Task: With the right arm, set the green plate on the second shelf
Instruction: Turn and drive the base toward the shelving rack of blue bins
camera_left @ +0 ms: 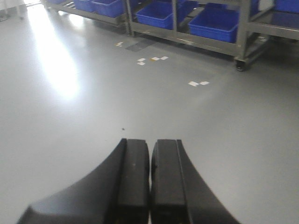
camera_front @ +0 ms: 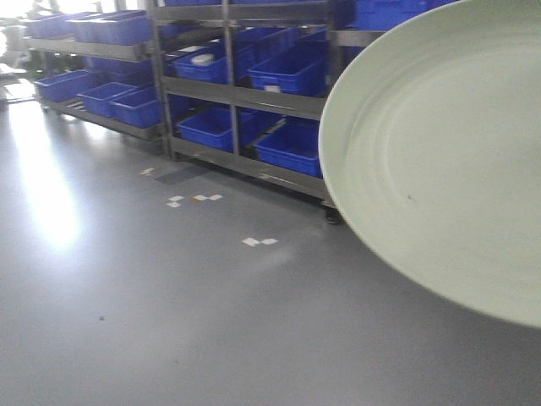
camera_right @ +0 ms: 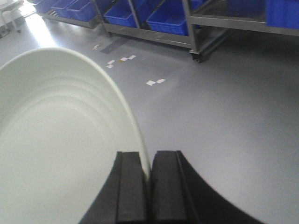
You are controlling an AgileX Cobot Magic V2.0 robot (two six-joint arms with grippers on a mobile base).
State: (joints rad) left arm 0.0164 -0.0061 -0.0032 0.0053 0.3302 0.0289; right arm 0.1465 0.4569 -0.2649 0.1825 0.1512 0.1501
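Closest in, the right gripper [camera_right: 149,161] has its two black fingers pinched narrow on the rim of the green plate [camera_right: 56,140], which spreads from the grip toward 9 o'clock, held in the air above the grey floor [camera_front: 169,321]. In the front view the plate stands tilted, its hollow face toward the camera, filling the 3 o'clock side, with a tiny dark speck [camera_front: 412,200] inside. The left gripper [camera_left: 150,149] has its fingers pressed together with nothing between them. Farther out, white floor marks [camera_front: 259,242] lie toward 12 o'clock. Beyond them stands a metal shelf rack [camera_front: 232,93] holding blue bins [camera_front: 292,72].
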